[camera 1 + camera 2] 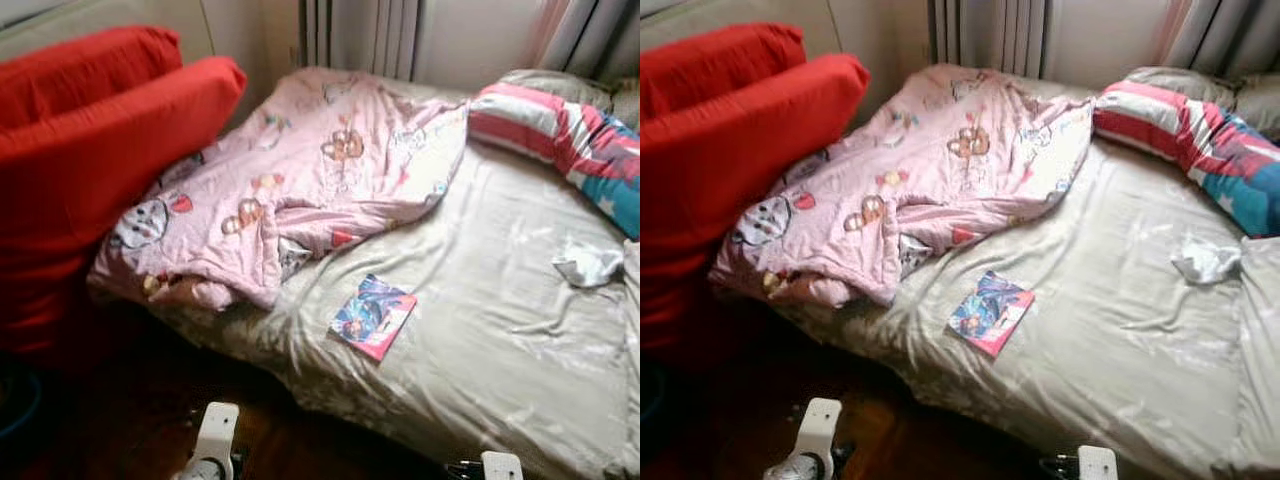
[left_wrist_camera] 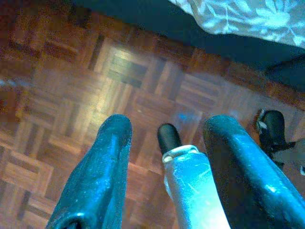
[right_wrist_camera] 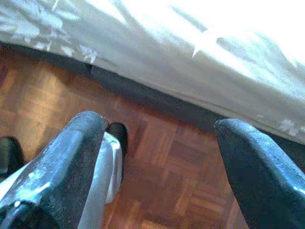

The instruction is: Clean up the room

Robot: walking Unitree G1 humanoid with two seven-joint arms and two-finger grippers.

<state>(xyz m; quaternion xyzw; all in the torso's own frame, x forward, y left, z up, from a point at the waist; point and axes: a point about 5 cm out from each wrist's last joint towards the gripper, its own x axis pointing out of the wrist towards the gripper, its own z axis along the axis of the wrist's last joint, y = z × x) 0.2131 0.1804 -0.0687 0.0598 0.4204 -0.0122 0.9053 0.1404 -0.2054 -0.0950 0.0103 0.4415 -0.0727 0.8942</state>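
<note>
The book [image 1: 372,316] lies ahead on the bed [image 1: 500,350], nearer the right gripper [image 3: 157,167]; both grippers, left [image 2: 162,167] too, hang with fingers spread, empty.

We look down on a bed [image 1: 520,340] under a pale beige sheet, standing on dark parquet floor [image 2: 71,95]. Behind it we see a cream wall [image 1: 470,35] and grey curtains [image 1: 365,35] in folds. Daylight falls brightly across the sheet, while the floor beside the bed lies in shadow.

striped pillow [image 1: 560,135] cut off, bed [image 1: 500,340] cropped
</note>
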